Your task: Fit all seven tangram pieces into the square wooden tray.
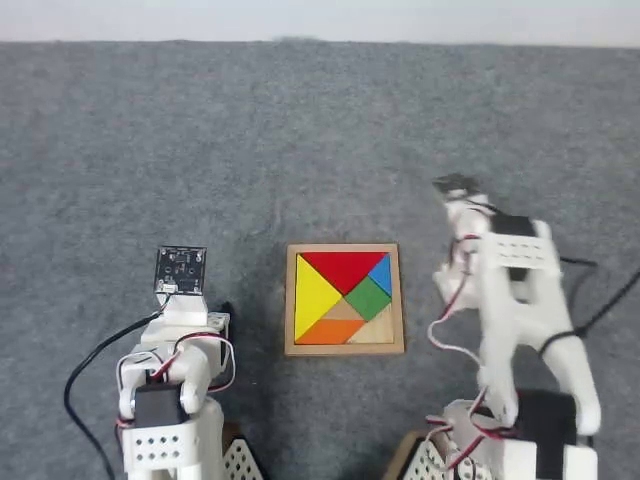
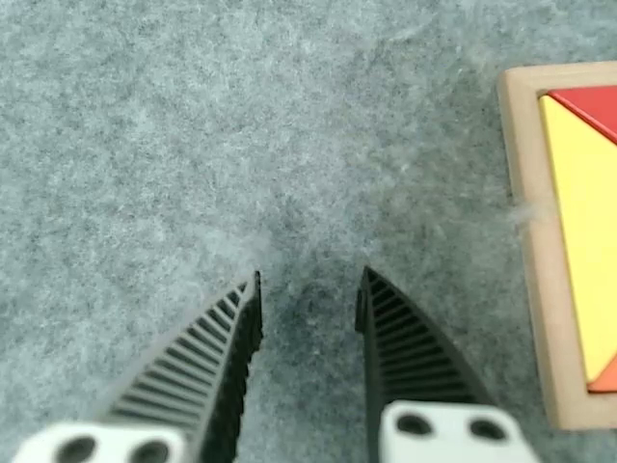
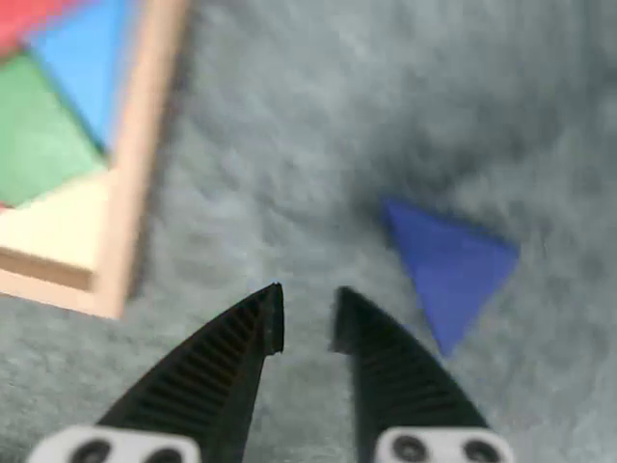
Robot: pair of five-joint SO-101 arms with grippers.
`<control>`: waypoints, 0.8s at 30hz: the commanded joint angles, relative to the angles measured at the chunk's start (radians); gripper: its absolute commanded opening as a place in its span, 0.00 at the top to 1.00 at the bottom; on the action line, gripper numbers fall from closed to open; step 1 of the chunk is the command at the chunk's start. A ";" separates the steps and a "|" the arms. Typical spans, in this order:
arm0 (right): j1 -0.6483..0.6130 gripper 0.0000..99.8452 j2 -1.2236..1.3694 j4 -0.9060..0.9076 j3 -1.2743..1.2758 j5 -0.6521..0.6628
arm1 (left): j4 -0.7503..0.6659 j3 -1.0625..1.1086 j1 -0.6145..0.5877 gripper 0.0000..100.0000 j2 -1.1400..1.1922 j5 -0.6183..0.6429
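A square wooden tray (image 1: 345, 248) lies at the centre of the table (image 1: 300, 130), with tangram pieces (image 1: 345, 268) lying inside it. The left gripper (image 2: 308, 280) hangs over the table at the tray's 9 o'clock, the right gripper (image 3: 308, 294) at its 3 o'clock. A loose triangle piece (image 3: 451, 262) lies on the table near the right gripper, on the side away from the tray.

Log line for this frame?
tray: partly filled | blue triangle: on carpet outside tray | left gripper: open, empty, beside tray | right gripper: open, empty, near blue triangle
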 commanded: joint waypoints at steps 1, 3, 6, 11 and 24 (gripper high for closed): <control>0.134 0.81 -0.053 -0.050 -0.003 0.026 | 0.006 -0.012 0.006 0.85 -0.011 -0.009; 0.168 0.79 -0.053 -0.068 -0.003 0.040 | 0.006 -0.012 0.006 0.85 -0.011 -0.009; 0.171 0.76 -0.053 -0.061 -0.003 0.124 | 0.006 -0.012 0.006 0.85 -0.011 -0.009; 0.162 0.76 -0.064 -0.062 -0.005 0.204 | 0.006 -0.012 0.006 0.85 -0.011 -0.009; 0.050 0.76 -0.088 -0.062 -0.025 0.084 | 0.006 -0.012 0.006 0.85 -0.011 -0.009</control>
